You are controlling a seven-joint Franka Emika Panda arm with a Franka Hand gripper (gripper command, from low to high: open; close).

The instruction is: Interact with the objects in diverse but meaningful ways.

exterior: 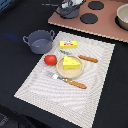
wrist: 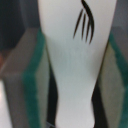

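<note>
The wrist view shows the gripper (wrist: 70,75) clamped on the white fish (wrist: 72,60) between green-edged pads (wrist: 32,85). Only the exterior view shows pot (exterior: 39,41), box (exterior: 68,44), tomato (exterior: 50,59) and cheese (exterior: 70,62) well away from the gripper (exterior: 69,6)

Grey pot (exterior: 39,41), red tomato (exterior: 50,59), yellow holed cheese wedge (exterior: 71,62) on tan plate (exterior: 61,70), yellow box (exterior: 68,44), beige striped mat (exterior: 45,95). White fish piece (wrist: 75,60), black fin lines, green-edged pads (wrist: 36,85).
</note>
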